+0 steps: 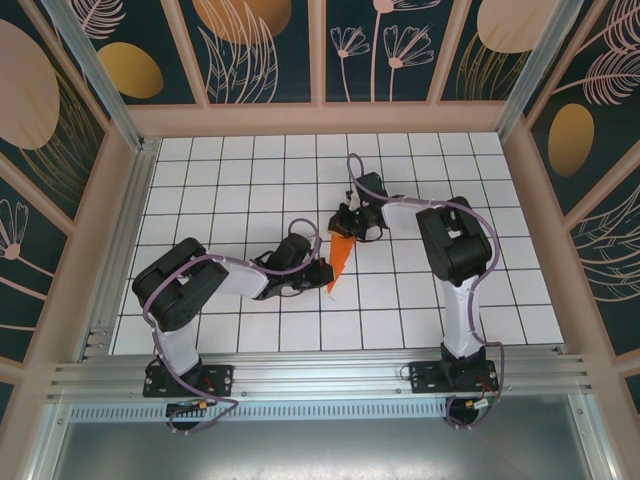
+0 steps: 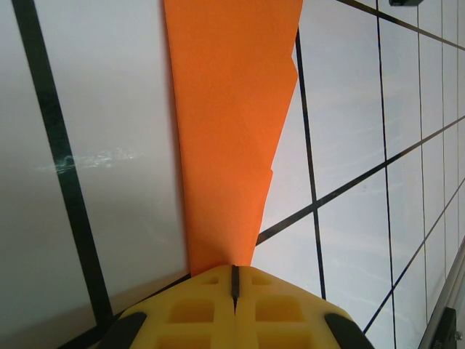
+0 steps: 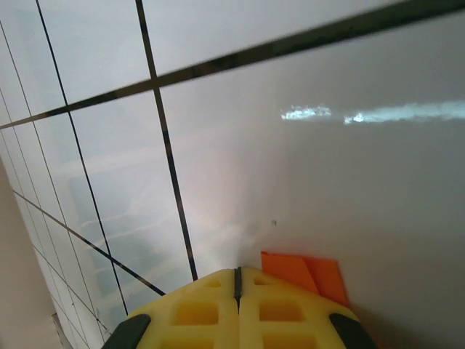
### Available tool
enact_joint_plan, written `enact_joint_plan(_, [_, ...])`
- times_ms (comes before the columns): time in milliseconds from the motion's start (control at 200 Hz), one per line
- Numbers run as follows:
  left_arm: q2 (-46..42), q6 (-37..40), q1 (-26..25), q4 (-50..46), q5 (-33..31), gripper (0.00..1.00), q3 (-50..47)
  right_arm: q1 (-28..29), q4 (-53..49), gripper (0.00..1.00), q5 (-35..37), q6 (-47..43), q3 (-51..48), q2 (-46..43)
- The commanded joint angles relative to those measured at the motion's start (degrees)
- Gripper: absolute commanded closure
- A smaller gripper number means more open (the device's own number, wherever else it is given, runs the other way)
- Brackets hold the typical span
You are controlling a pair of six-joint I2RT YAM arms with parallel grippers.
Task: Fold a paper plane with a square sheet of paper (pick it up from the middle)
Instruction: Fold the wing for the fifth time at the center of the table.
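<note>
Item: paper plane [image 1: 340, 260], orange, folded narrow, lying mid-centre on the white grid table [image 1: 230, 170], between my two grippers.
My left gripper [image 2: 235, 270]: fingers pressed together, pinching its narrow end.
My right gripper [image 3: 237, 270]: fingers pressed together at its wide end; whether it grips the paper is unclear.

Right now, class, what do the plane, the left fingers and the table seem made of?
Plane: thin matte orange paper, with sharp creases. Left fingers: yellow, likely moulded plastic, with square recesses. Table: glossy white tiles or panel, mirroring light.
</note>
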Motion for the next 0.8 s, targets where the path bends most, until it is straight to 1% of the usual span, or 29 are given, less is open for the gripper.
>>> enact_joint_plan(0, [4.2,1.36,-1.12,-7.91,1.1,1.0,-2.33,-3.21,3.88,1.0,7.31,-2.24,3.74,2.72])
enact_joint_plan(130, [4.28,1.5,-1.07,-8.18,0.92,1.0,-1.97,-3.36,2.89,1.0,6.77,-3.63,6.1,1.89])
enact_joint_plan(225, [4.17,1.54,-1.06,-8.4,0.75,1.0,-1.55,-3.37,2.23,1.0,6.63,-4.61,6.66,-0.74])
enact_joint_plan(340, [3.41,2.27,-1.01,-9.86,-0.07,1.0,-0.12,-3.38,1.37,1.0,7.65,-5.74,4.63,-7.05])
enact_joint_plan(415, [2.28,2.87,-1.01,-10.9,-0.64,1.0,1.25,-3.38,0.13,0.96,10.6,-6.47,1.95,-12.45])
enact_joint_plan(455, [1.41,3.23,-1.06,-11.34,-0.88,1.0,2.14,-3.4,-0.8,0.92,12.81,-6.76,0.52,-15.36])
enact_joint_plan(535, [-0.42,4.54,-1.06,-12.92,-1.14,1.0,4.46,-3.79,-1.69,0.78,16.73,-6.73,-3.36,-20.9])
enact_joint_plan(611, [-2.52,5.97,-1.02,-14.78,-1.73,0.94,7.13,-4.33,-1.81,0.65,19.44,-6.29,-7.29,-25.82])
enact_joint_plan(686, [-5.2,7.24,-1.06,-16.23,-2.85,0.86,9.2,-5.01,-1.85,0.55,22.04,-5.82,-10.84,-29.96])
enact_joint_plan(761, [-8.04,8.45,-1.05,-17.51,-4.89,0.76,10.48,-5.51,-1.67,0.44,24.31,-5.81,-14.13,-33.87])
enact_joint_plan(791, [-9.45,8.92,-1.07,-18.24,-6.06,0.71,10.83,-5.66,-1.54,0.37,25.12,-5.81,-15.39,-35.18])
